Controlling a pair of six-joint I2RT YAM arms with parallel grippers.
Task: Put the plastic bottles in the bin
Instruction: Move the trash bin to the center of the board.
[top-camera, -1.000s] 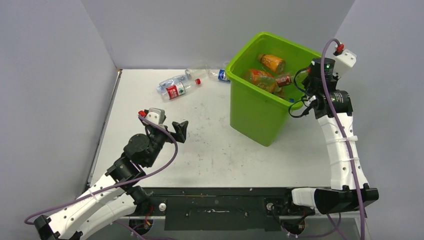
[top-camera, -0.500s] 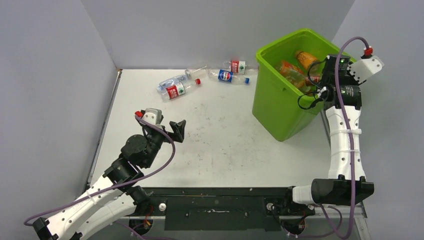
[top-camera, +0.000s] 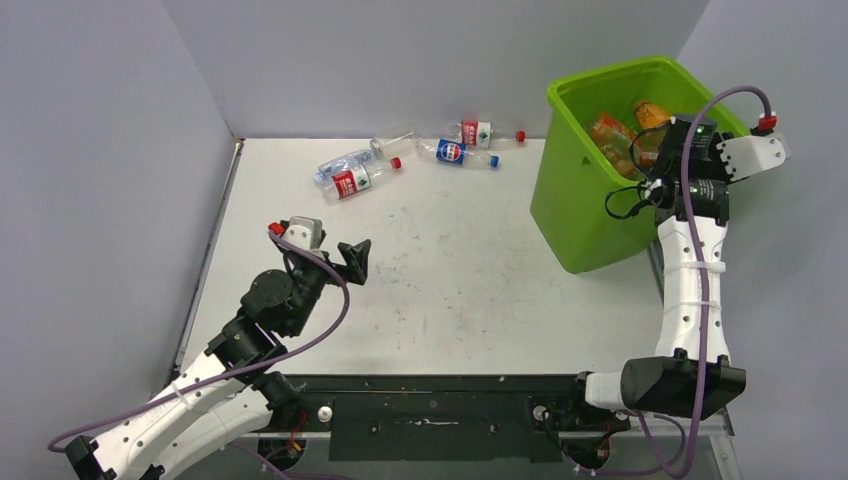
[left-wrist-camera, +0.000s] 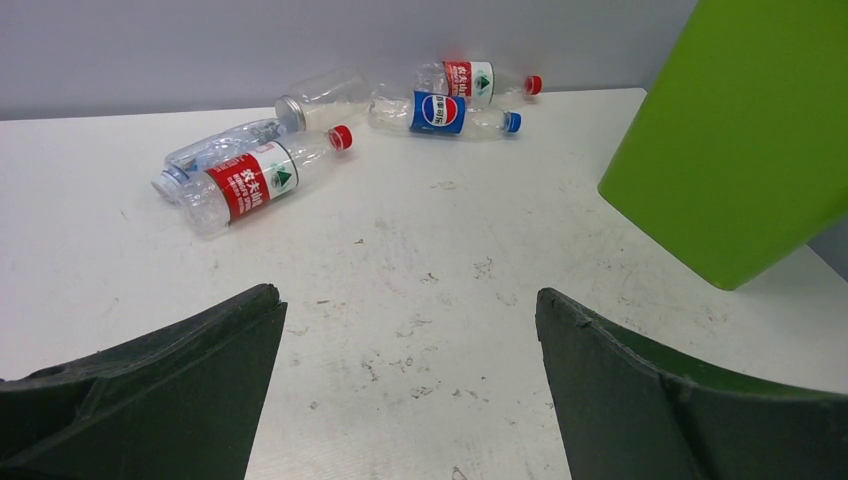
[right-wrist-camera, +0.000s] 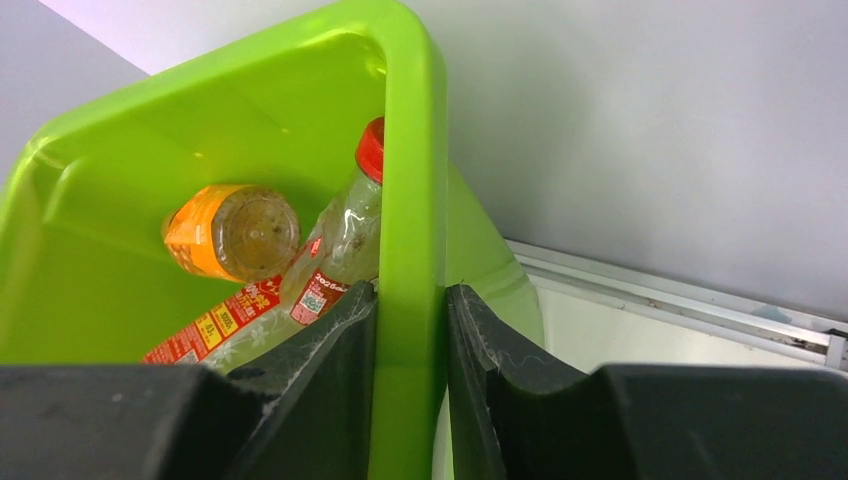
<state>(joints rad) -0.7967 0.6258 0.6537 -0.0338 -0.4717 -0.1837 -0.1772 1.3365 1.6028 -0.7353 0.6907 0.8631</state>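
At the far right corner of the table (top-camera: 450, 290), my right pincer (right-wrist-camera: 410, 300) is pinched tight on the rim of the bin (top-camera: 585, 200), one finger inside and one outside, and the bin leans tilted. My left pincer (left-wrist-camera: 407, 295) is spread wide with nothing in it, facing the plastic bottles (left-wrist-camera: 250, 178) that lie loose along the far side, well apart from the bin. My worry is the thin hold on one edge of a loaded tub. It could swivel or slip free and dump the orange bottle (right-wrist-camera: 230, 232) and the others, and it's close to the table's edge too.
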